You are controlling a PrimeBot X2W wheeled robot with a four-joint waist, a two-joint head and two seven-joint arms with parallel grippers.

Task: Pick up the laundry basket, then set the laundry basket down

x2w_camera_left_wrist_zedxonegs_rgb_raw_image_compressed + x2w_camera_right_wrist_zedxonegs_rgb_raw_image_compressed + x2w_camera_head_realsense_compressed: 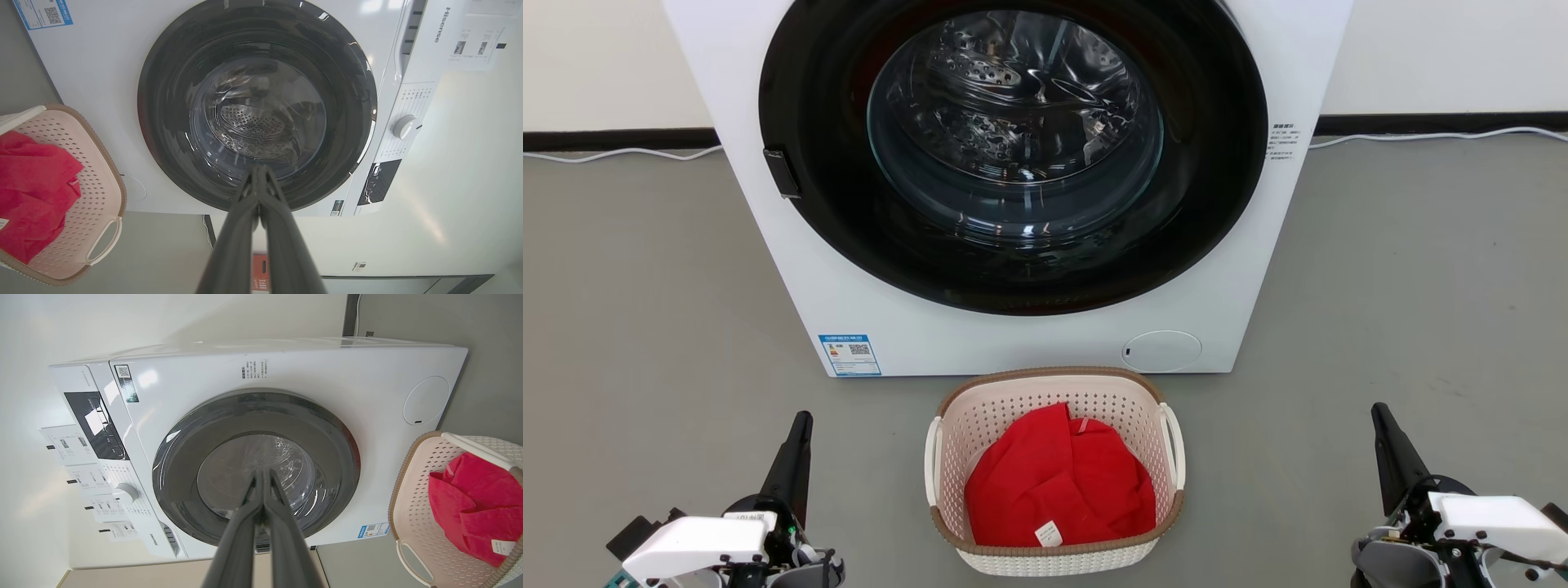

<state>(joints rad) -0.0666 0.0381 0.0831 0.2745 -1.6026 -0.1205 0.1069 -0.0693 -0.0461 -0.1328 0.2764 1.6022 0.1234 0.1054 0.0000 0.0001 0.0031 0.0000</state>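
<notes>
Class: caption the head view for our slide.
Laundry basket with red cloth before washing machine, flanked by left gripper and right gripper, both shut.

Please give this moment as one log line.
laundry basket: on floor, red cloth inside | left gripper: shut, empty | right gripper: shut, empty
</notes>
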